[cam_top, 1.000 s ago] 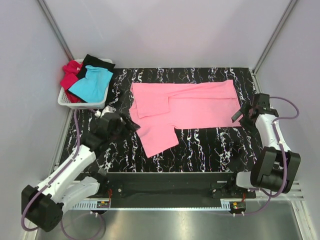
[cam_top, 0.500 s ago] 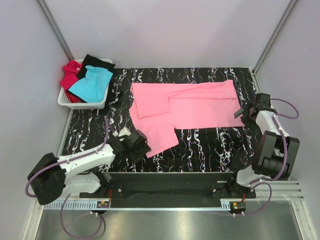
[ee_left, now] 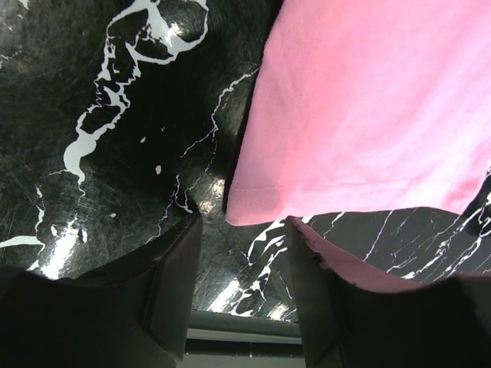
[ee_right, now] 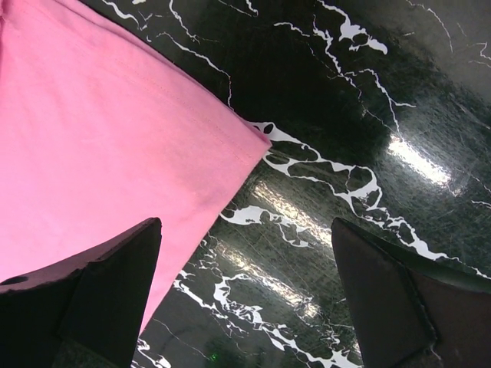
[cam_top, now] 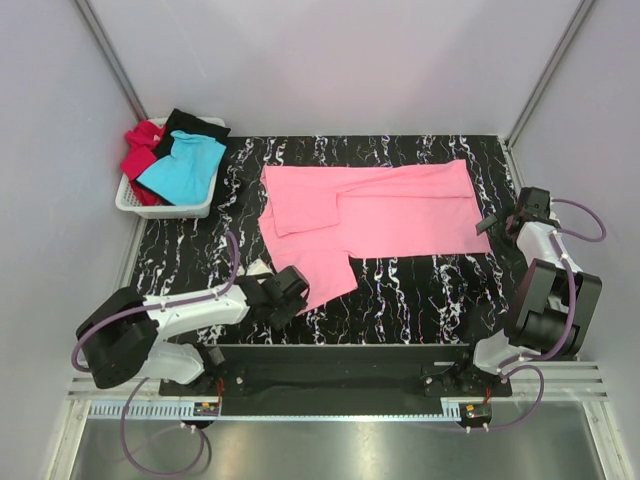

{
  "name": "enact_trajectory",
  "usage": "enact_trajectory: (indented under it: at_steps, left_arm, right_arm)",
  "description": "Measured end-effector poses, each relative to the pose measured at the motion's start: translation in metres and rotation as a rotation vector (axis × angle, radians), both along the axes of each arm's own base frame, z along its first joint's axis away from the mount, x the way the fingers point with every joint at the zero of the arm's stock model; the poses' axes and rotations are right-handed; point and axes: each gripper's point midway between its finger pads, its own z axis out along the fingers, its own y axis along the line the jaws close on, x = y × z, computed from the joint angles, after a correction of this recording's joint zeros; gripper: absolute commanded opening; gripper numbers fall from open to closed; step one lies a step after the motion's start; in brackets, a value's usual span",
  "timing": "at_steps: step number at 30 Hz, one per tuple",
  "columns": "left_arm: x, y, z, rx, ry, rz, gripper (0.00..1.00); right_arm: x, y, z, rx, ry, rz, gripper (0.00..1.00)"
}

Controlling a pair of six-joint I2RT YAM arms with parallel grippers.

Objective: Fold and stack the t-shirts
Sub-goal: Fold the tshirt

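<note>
**Pink t-shirt** (cam_top: pixel 400 210) lies spread on the table (cam_top: pixel 420 290), to the right of the white basket (cam_top: pixel 128 203), awaiting its next fold.

A second ago the left gripper (cam_top: pixel 290 290) hovered close beside the basket. We now see it swung well away, toward the table's near edge. Its fingers have narrowed but are not clenched and hold nothing, and the shirt's hem corner lies just beyond their tips. The right gripper (cam_top: pixel 505 222), at the shirt end farthest from the basket, has barely shifted and stands fully released above that corner. We judge a two-corner pickup is being set up. The turquoise t-shirt (cam_top: pixel 182 165), red t-shirt (cam_top: pixel 140 150) and black t-shirt (cam_top: pixel 195 125) wait unfolded in the basket.
</note>
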Motion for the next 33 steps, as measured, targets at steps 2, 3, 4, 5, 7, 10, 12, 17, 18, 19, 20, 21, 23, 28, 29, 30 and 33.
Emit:
enact_trajectory:
  at_steps: [2, 3, 4, 5, 7, 10, 12, 17, 18, 19, 20, 21, 23, 28, 29, 30, 33]
  left_arm:
    - [0.000, 0.001, -0.001, 0.006, 0.000, 0.004, 0.47]
    - [0.001, 0.001, -0.002, 0.009, 0.000, 0.006, 0.45]
    - [0.001, 0.001, -0.003, 0.010, -0.001, 0.008, 0.45]
    - [0.002, 0.000, -0.003, 0.013, -0.001, 0.009, 0.43]
    - [0.003, -0.001, -0.003, 0.013, -0.001, 0.009, 0.39]
    - [0.004, -0.002, -0.005, 0.015, -0.001, 0.014, 0.25]
    - [0.005, -0.003, -0.006, 0.011, -0.001, 0.019, 0.12]
    - [0.007, -0.005, -0.007, 0.005, -0.004, 0.024, 0.00]
    - [0.007, -0.005, -0.007, 0.005, -0.004, 0.025, 0.00]
    - [0.007, -0.005, -0.007, 0.005, -0.005, 0.024, 0.00]
    - [0.007, -0.005, -0.007, 0.005, -0.005, 0.024, 0.00]
    - [0.007, -0.005, -0.007, 0.007, -0.006, 0.023, 0.00]
    - [0.007, -0.003, -0.005, 0.014, -0.012, 0.017, 0.00]
    - [0.010, 0.000, 0.000, 0.037, -0.032, -0.005, 0.00]
    - [0.010, -0.001, 0.001, 0.038, -0.036, -0.009, 0.00]
    - [0.011, -0.001, 0.003, 0.037, -0.040, -0.012, 0.00]
    - [0.012, 0.000, 0.005, 0.035, -0.046, -0.016, 0.00]
  right_arm:
    - [0.002, -0.001, 0.000, -0.001, -0.005, -0.002, 1.00]
    - [0.002, -0.002, -0.001, -0.001, -0.006, -0.005, 1.00]
    - [0.003, -0.002, -0.003, 0.000, -0.005, -0.006, 1.00]
    - [0.003, -0.003, -0.005, 0.001, -0.002, -0.008, 1.00]
    - [0.003, -0.003, -0.010, 0.007, 0.009, -0.010, 1.00]
    - [0.004, -0.005, -0.016, 0.013, 0.018, -0.014, 0.99]
    - [0.004, -0.006, -0.020, 0.022, 0.023, -0.016, 0.99]
    - [0.004, -0.007, -0.032, 0.051, 0.042, -0.026, 0.98]
    - [0.004, -0.007, -0.035, 0.057, 0.046, -0.025, 0.97]
    - [0.006, -0.007, -0.038, 0.065, 0.048, -0.025, 0.92]
    - [0.006, -0.008, -0.039, 0.067, 0.049, -0.026, 0.91]
    - [0.006, -0.008, -0.042, 0.070, 0.054, -0.027, 0.89]
    - [0.010, -0.010, -0.042, 0.070, 0.051, -0.027, 0.84]
    - [0.020, -0.013, -0.044, 0.067, 0.037, -0.023, 0.71]
    - [0.022, -0.014, -0.044, 0.067, 0.036, -0.023, 0.68]
    - [0.025, -0.015, -0.044, 0.066, 0.033, -0.022, 0.66]
    - [0.031, -0.015, -0.044, 0.076, 0.019, -0.019, 0.59]
